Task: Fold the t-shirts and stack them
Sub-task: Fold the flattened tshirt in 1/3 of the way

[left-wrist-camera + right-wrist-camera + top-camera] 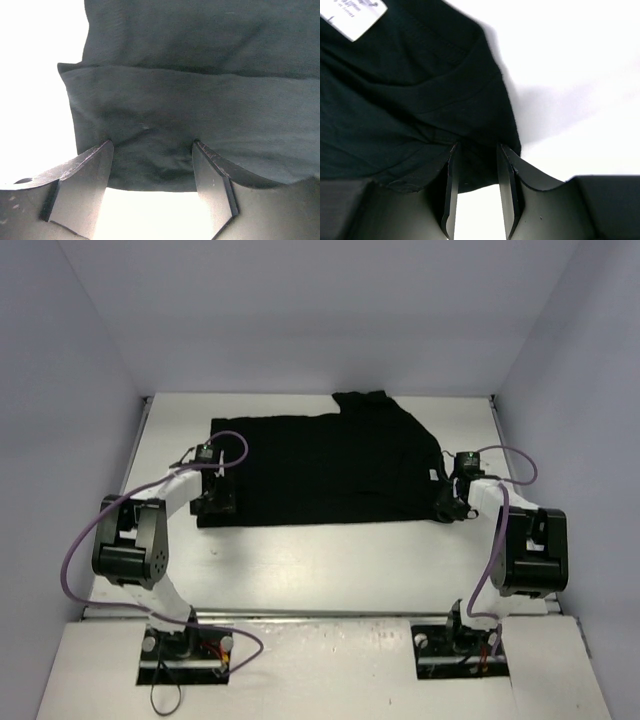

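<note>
T-shirt (320, 465): black, spread flat on the table, centre to upper centre of the overhead view; one sleeve (362, 400) pointing toward the top of the frame.
Table (330, 560): white, bare across the lower middle of the overhead view.
Left arm (135, 530): at the left of the overhead view, reaching in to the lower left corner of the t-shirt.
Left jaws: spread wide, set astride the hem at that corner; dark cloth lying across the gap in the left wrist view, bright table below it; nothing clamped.
Right arm (525, 545): at the right of the overhead view, reaching in to the right edge of the t-shirt.
Right jaws: drawn in to a narrow gap, a rounded cloth edge lying between the tips, creases running toward them; impossible to tell whether the cloth is actually pinched.
Tag (356, 15): white, sewn-in, upper left of the right wrist view.
Cables (75, 550): purple, looped along both arms.
</note>
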